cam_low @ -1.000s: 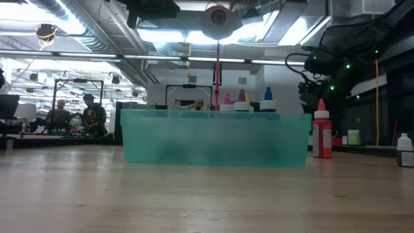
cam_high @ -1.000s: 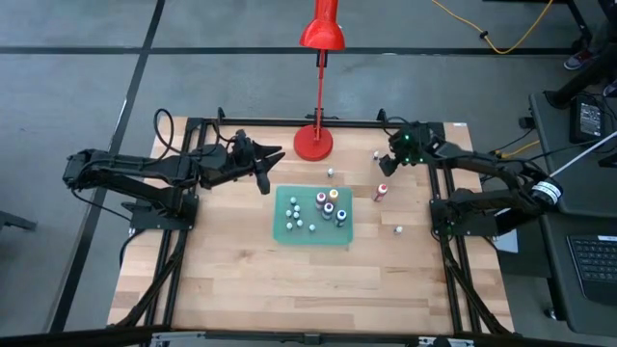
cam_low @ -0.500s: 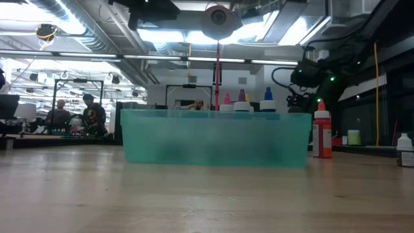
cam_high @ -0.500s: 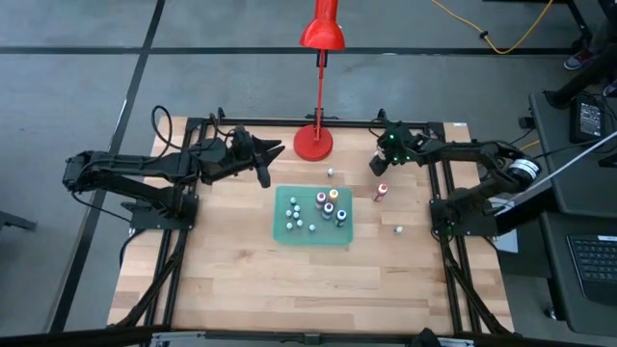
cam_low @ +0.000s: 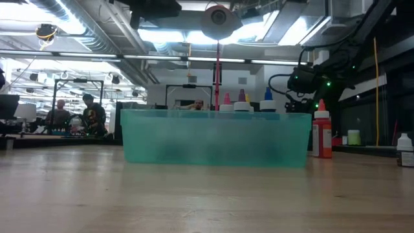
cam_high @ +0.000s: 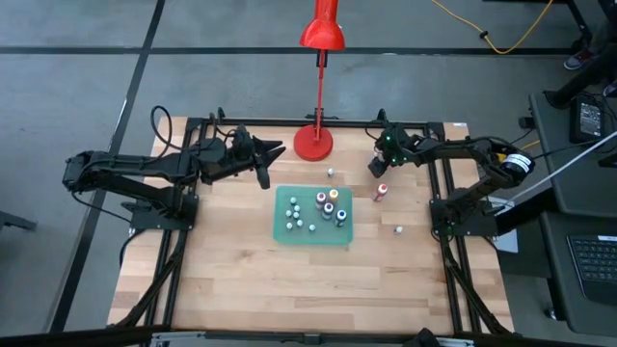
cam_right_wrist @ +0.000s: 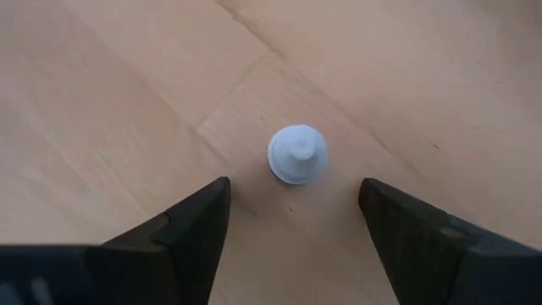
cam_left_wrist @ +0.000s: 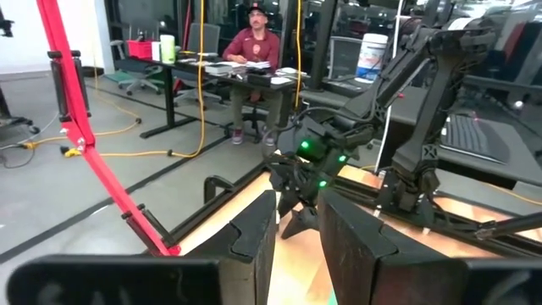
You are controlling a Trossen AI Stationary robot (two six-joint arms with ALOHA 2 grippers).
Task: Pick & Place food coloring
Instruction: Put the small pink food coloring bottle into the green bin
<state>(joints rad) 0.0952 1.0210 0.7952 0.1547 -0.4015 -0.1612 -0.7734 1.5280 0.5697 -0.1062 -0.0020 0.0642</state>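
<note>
A tiny white-capped food coloring bottle [cam_right_wrist: 297, 155] stands upright on the wooden table near its far right. My right gripper [cam_right_wrist: 296, 216] slants down over it, open, with a finger on either side and short of it, touching nothing. In the high view this gripper [cam_high: 375, 166] hides the bottle. A red-capped bottle [cam_high: 382, 192] and two white-capped ones [cam_high: 331, 173] [cam_high: 398, 229] stand loose on the table. Several more bottles stand in the green tray [cam_high: 289, 231]. My left gripper [cam_high: 269, 164] waits level above the table's far left, slightly open and holding nothing.
The red lamp's round base [cam_high: 313, 143] stands at the far edge, between the two grippers. In the low view the tray [cam_low: 217, 139] fills the middle, with the red-capped bottle [cam_low: 321, 136] to its right. A person sits at a desk in the room beyond [cam_left_wrist: 254, 42].
My right gripper has gone down and toward the table's left, from a little above and just right of the white-capped bottle near the far edge to just over it, tipping more steeply downward. My left arm has kept still.
</note>
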